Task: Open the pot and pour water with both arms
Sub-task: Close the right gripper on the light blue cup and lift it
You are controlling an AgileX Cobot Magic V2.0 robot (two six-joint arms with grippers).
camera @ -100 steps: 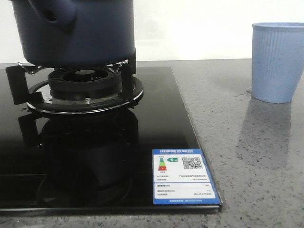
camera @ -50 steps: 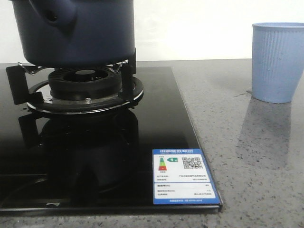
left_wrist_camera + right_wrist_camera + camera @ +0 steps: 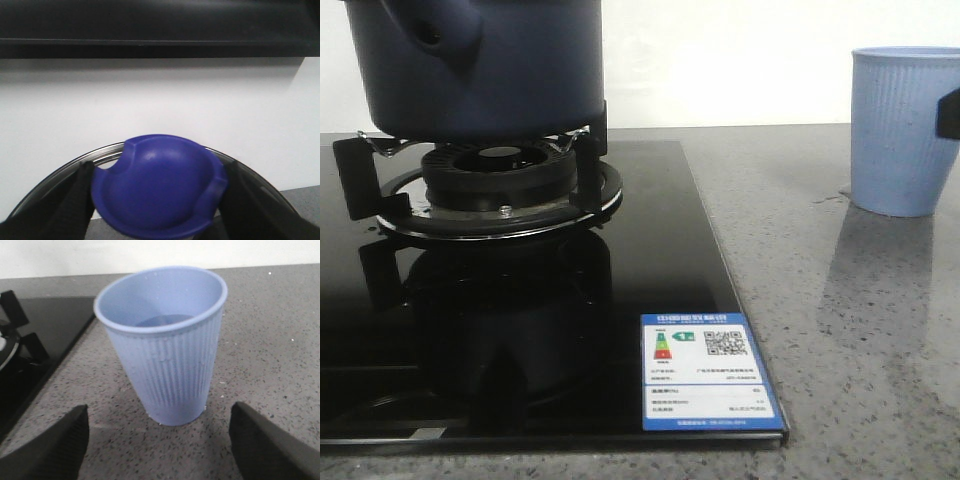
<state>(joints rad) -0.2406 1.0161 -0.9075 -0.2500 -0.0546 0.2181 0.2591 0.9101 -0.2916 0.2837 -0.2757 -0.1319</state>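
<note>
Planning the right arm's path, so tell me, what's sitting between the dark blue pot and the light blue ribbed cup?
Nothing stands between the dark navy-blue pot and light blue ribbed plastic cup: front view shows only bare black glass hob and speckled grey counter.

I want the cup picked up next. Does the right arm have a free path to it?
Probably yes. The cup stands upright on the counter between the right tool's open fingers, apart from both, with nothing between. The stove sits off to one side.

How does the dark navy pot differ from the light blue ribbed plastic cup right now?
The dark navy pot is matte, smooth and much wider; the light blue ribbed plastic cup is pale and narrow. The pot sits on the burner stand; the cup stands on the grey countertop. Both are upright.
</note>
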